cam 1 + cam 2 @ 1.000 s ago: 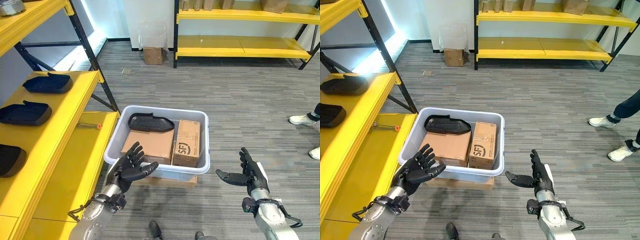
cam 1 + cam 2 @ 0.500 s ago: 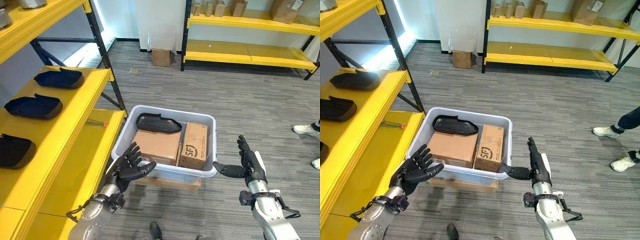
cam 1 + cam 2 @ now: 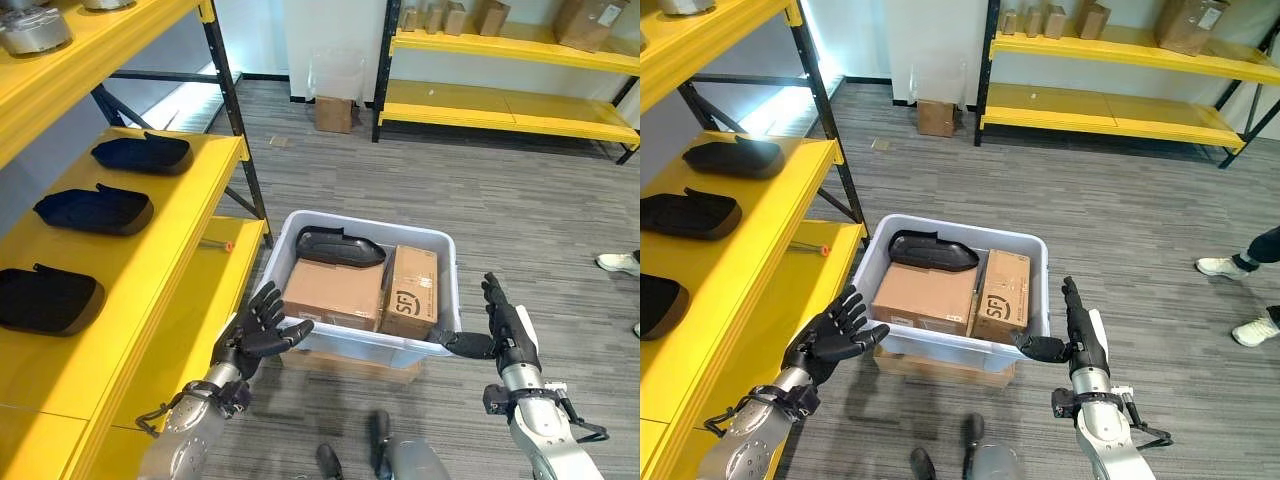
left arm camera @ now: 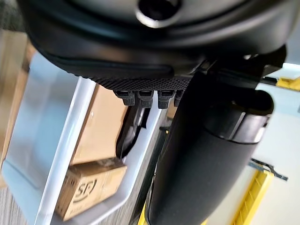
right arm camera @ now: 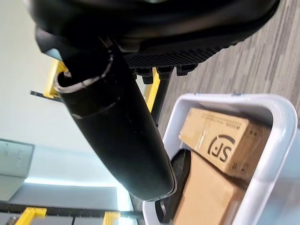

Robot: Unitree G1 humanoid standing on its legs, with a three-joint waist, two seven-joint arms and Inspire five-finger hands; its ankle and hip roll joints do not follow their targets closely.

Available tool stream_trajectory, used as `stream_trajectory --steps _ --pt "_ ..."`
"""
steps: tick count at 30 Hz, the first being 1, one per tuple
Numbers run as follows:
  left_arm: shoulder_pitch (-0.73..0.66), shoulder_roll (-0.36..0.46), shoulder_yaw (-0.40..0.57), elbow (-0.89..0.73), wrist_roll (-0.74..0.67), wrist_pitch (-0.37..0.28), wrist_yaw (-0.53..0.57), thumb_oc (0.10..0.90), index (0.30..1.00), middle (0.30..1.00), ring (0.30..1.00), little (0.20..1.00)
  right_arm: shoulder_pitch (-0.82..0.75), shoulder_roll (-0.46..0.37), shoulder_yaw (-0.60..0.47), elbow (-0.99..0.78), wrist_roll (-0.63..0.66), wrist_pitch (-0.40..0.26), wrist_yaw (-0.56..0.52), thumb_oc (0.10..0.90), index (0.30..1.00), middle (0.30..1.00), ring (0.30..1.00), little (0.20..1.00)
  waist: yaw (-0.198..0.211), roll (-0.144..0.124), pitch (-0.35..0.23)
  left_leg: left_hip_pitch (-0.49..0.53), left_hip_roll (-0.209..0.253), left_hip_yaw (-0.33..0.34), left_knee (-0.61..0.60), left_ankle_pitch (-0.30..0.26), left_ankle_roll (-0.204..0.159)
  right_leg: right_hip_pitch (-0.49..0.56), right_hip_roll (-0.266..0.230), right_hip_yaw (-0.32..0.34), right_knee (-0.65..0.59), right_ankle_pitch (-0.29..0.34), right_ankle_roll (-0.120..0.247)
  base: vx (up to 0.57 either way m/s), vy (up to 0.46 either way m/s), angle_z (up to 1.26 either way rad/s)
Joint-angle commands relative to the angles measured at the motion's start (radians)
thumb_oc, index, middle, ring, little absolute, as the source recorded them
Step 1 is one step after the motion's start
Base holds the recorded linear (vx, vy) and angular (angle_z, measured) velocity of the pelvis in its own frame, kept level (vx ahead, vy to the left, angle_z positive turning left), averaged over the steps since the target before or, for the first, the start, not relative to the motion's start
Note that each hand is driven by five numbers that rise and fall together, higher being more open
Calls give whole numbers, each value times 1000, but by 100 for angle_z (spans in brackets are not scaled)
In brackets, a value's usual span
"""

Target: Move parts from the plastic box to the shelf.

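Observation:
A pale grey plastic box (image 3: 349, 344) sits on a low brown support before me. Inside lie a black moulded part (image 3: 339, 246) at the far side, a wide cardboard box (image 3: 331, 294) and a narrower printed carton (image 3: 410, 292). My left hand (image 3: 254, 331) hovers open by the box's near left corner, fingers spread, holding nothing. At the box's near right corner my right hand (image 3: 504, 329) stands open, its thumb at the rim. Three matching black parts (image 3: 94, 211) rest on the yellow shelf (image 3: 150, 240) to the left.
A lower yellow shelf level (image 3: 180, 340) runs beside the box, with an orange-tipped tool (image 3: 214, 244) on it. Far yellow racks (image 3: 510, 100) hold cartons, and a small cardboard box (image 3: 334, 113) stands at the back wall. A person's shoe (image 3: 617, 263) shows at the right.
The camera has shifted, so the box sits further right in view. My right hand has closed in on the box's near right corner. The left hand holds about the same pose.

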Motion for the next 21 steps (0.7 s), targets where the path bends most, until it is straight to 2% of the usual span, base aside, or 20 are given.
stream_trajectory --steps 1,5,13,21 --pt "-28 34 13 -119 -14 -91 -62 900 1000 1000 1000 1000 -118 -27 -94 -40 -19 -116 -24 900 1000 1000 1000 1000 -4 -5 -45 117 89 -101 -67 -50 -88 62 -5 17 -28 115 30 100 -58 78" --pt "-36 34 -8 -124 -22 -87 -33 900 1000 1000 1000 1000 -127 -20 -69 -22 -33 -98 -31 900 1000 1000 1000 1000 -5 -1 -57 135 101 -79 -67 -48 -103 101 -23 3 -71 134 39 114 -58 25" --pt "-16 34 -1 -143 -24 -67 -13 900 1000 1000 1000 1000 -98 -23 -63 -20 -32 -78 -50 900 1000 1000 1000 1000 -8 4 -70 136 111 -42 -67 -49 -109 169 -15 -23 -112 105 20 62 -44 -1" --pt "4 38 0 -156 -26 -55 -20 900 1000 1000 1000 1000 -93 -31 -68 -31 -32 -66 -70 900 1000 1000 1000 1000 -10 10 -81 129 116 -14 -67 -43 -113 198 1 -16 -126 80 7 44 -50 -3"
